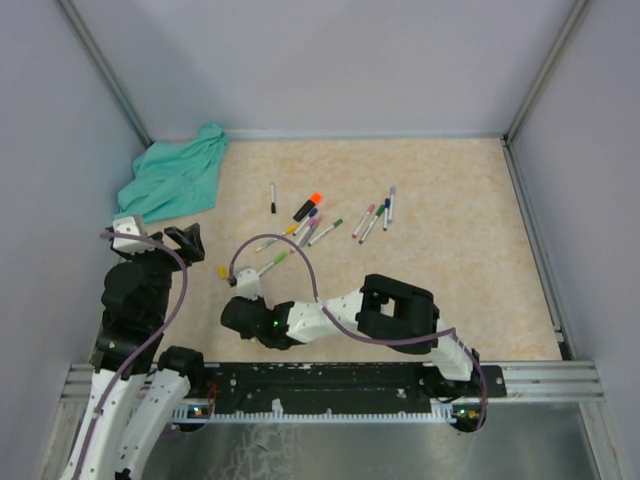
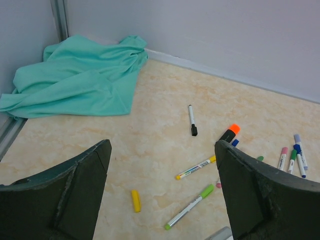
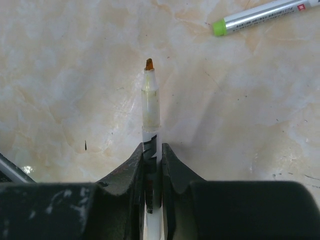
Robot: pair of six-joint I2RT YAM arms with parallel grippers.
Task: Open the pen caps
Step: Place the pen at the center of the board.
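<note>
Right wrist view, nearest first: the right hand (image 3: 151, 150) is pinched narrow on an uncapped pen (image 3: 150, 107). Its clear neck and brownish-orange tip (image 3: 149, 64) point away over the marbled tabletop (image 3: 60, 75). We see dark print on the barrel just where the fingers clamp it, but we cannot read it. Farther off, at the upper right, lies a grey pen (image 3: 270, 11) with a green cap (image 3: 218, 27). A small red mark near its far end is too small for us to make out.

In the left wrist view the left hand (image 2: 161, 155) stands wide, with nothing between its fingers. Close beyond them a loose yellow cap (image 2: 135, 200) lies alone on the tabletop, with the green cap and its pen a little to the right. Farther on we find a yellow-ended pen (image 2: 196, 168) with coloured print we cannot read. Beyond it are a white pen wearing a black cap (image 2: 193, 131) and a dark marker with an orange cap (image 2: 234, 128). More capped pens (image 2: 292, 157) cluster at the right edge. A teal cloth (image 2: 80, 80) is bunched in the far left corner.
</note>
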